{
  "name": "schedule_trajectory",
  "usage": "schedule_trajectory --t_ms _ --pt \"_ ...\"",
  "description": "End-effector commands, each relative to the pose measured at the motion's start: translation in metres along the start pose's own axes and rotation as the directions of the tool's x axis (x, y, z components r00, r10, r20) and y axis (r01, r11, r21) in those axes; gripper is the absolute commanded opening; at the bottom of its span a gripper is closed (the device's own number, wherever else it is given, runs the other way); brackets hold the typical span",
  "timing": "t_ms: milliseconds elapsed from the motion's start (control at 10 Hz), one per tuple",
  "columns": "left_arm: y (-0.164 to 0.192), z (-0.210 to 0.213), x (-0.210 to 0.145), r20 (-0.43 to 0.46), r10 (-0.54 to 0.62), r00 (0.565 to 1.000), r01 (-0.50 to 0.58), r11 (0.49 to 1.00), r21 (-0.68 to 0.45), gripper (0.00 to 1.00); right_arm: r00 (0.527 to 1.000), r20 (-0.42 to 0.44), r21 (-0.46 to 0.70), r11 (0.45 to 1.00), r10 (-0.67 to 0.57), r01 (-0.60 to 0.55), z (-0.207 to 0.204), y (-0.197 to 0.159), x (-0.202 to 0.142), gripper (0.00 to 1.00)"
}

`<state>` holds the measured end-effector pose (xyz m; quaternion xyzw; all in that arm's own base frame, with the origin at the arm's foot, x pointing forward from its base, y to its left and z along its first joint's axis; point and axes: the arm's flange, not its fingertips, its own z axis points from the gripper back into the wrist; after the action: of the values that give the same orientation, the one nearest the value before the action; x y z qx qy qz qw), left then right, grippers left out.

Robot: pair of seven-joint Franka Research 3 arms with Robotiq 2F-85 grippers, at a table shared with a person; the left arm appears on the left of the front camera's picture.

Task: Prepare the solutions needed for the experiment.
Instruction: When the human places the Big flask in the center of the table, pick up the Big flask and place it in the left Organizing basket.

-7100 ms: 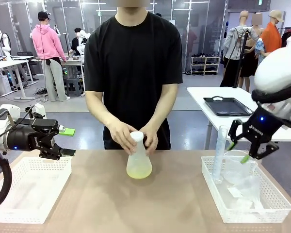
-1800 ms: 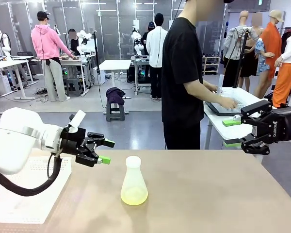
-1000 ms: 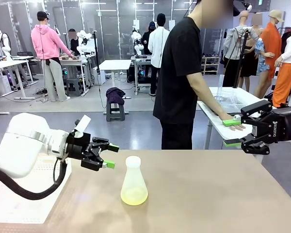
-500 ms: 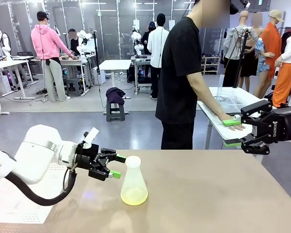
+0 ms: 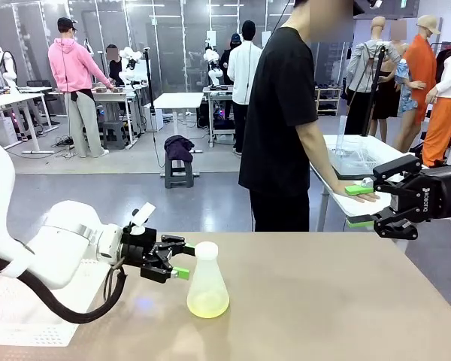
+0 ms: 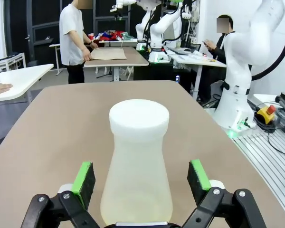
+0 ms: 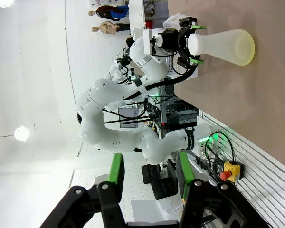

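Left wrist view, near to far: my left gripper point(image 6: 141, 180) has its fingers spread wide, one green pad point(image 6: 84, 176) at 8 o'clock of the flask point(image 6: 138, 171) and the other at 4 o'clock, both just beside the wall and neither touching it. The flask stands upright on the brown table point(image 6: 47, 123), dead ahead at 12 o'clock. Beyond it, the table's far edge and a person at another table.

Front view: the left gripper point(image 5: 182, 259) lies level with the flask's point(image 5: 207, 280) neck, at its 9 o'clock. A shallow layer of pale yellow-green liquid point(image 5: 207, 304) sits in the wide base. A white basket point(image 5: 15, 301) lies at 8 o'clock on the table's left side. My right gripper point(image 5: 358, 205) hangs well apart at 2 o'clock, above the table's right edge, fingers apart and holding nothing. A person in a black shirt point(image 5: 282, 113) stands behind, turned to a side table.

Handling, as a judgement: the frosted plastic should be light, with little liquid and most of that weight low. The wall may flex and could be slippery, and its slope could let pads ride upward. I would close on the narrow neck just under the rim, gently, and keep the flask upright though the mouth looks capped.
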<state>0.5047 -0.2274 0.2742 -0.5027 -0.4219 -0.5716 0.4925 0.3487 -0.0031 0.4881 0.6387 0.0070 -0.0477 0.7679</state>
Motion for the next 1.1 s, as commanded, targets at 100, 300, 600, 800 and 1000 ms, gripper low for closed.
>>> schedule_trajectory --t_ms 100,300,600,800,1000 --pt "0.005 -0.010 -0.005 0.065 -0.016 0.998 0.016 1.000 -0.012 1.00 1.000 0.006 0.014 1.000 0.017 -0.017 -0.002 0.001 -0.001 0.57" --pt "0.005 -0.018 -0.009 0.091 -0.010 0.996 0.012 1.000 -0.020 1.00 1.000 0.006 0.014 1.000 0.017 -0.017 -0.002 0.001 -0.001 0.57" --pt "0.012 -0.037 -0.012 0.104 0.003 0.995 0.001 0.999 -0.034 1.00 1.000 0.006 0.014 1.000 0.017 -0.017 -0.002 0.001 -0.001 0.57" --pt "0.016 -0.050 -0.012 0.122 0.005 0.992 -0.001 0.999 -0.038 1.00 1.000 0.006 0.014 1.000 0.017 -0.017 -0.002 0.001 -0.001 0.57" --pt "0.020 -0.063 -0.015 0.124 0.028 0.992 -0.021 0.998 -0.062 1.00 1.000 0.006 0.014 1.000 0.017 -0.017 -0.002 0.001 -0.001 0.57"
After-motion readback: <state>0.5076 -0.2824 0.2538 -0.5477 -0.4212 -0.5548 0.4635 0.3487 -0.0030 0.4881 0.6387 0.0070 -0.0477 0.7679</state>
